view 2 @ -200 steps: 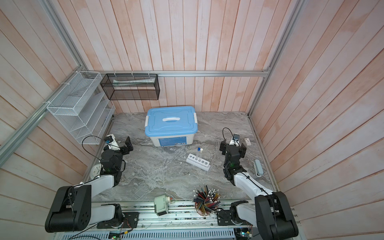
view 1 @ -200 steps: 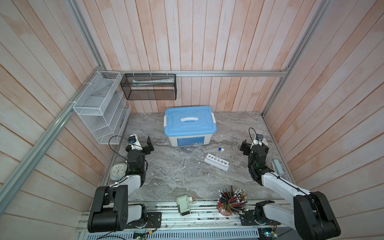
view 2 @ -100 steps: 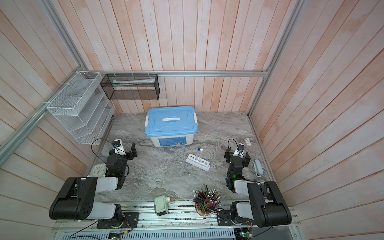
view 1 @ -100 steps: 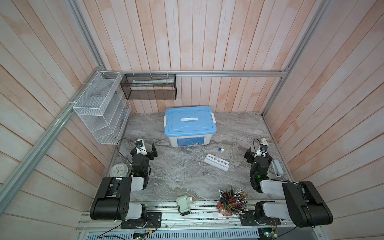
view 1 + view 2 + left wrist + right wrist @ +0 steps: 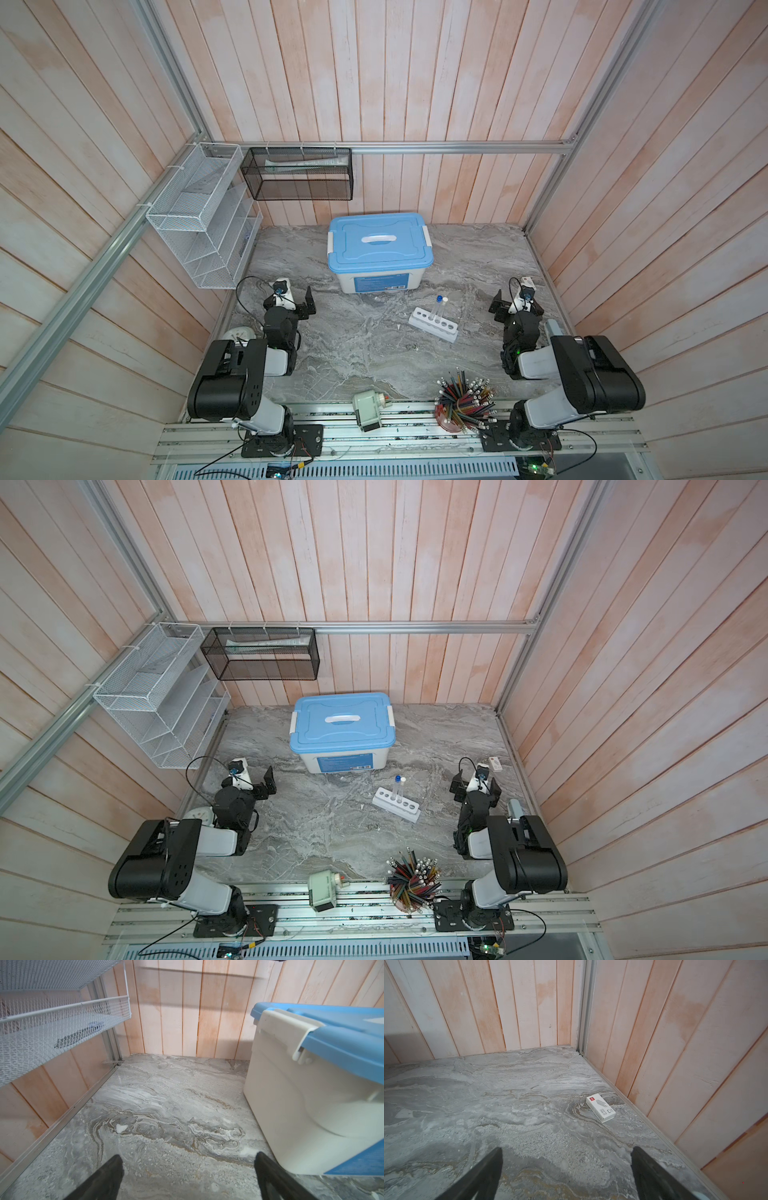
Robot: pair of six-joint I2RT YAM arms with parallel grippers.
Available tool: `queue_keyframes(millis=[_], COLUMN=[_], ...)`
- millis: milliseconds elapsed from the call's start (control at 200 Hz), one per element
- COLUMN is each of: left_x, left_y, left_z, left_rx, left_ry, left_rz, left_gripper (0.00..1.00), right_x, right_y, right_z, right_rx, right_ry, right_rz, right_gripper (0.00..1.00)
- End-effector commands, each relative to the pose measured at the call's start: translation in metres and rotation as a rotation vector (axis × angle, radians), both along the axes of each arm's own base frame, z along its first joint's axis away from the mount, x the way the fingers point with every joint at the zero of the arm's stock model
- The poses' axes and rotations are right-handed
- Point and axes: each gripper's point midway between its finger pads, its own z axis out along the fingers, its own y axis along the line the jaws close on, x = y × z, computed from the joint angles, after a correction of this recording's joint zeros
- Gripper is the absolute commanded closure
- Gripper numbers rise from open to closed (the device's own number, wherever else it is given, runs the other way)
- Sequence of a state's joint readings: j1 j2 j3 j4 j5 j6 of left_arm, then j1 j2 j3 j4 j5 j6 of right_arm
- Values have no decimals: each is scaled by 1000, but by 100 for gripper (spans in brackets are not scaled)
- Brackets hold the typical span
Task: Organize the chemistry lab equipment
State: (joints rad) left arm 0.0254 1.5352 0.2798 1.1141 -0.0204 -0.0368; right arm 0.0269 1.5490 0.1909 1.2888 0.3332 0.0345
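The table (image 5: 353, 357) is grey veined marble, walled in by pale pink wood planks. At its back stands the box (image 5: 380, 249), a white plastic tub with a glossy blue lid, a white handle and white clip latches.

In front of the box, toward its right corner, lies the rack (image 5: 433, 325): a long white block with a row of round holes, set at a slant. Two slim clear tubes stand upright in neighbouring holes, one blue-capped (image 5: 439, 300), the other white-capped (image 5: 445, 300).

Left of the box, the left tool (image 5: 188, 1157) has its black fingers spread wide over bare marble, holding nothing. Right of the box, the right tool (image 5: 566, 1151) is just as wide and also holds nothing. A small white carton (image 5: 600, 1107) lies flat near it, by the wall.
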Motion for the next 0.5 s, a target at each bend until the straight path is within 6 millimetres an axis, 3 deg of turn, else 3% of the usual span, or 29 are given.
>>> queue_keyframes(millis=[0,495], left_x=[3,3], left_y=[-4,-4], left_z=[-1,-1], left_rx=[4,4], left_ry=[8,9], left_rz=[-37,-36], left_gripper=[0,0], right_x=[10,11], right_y=[6,6], right_z=[12,10], right_rx=[28,37], right_ry=[-34,-18], right_rz=[45,54], right_gripper=[2,2])
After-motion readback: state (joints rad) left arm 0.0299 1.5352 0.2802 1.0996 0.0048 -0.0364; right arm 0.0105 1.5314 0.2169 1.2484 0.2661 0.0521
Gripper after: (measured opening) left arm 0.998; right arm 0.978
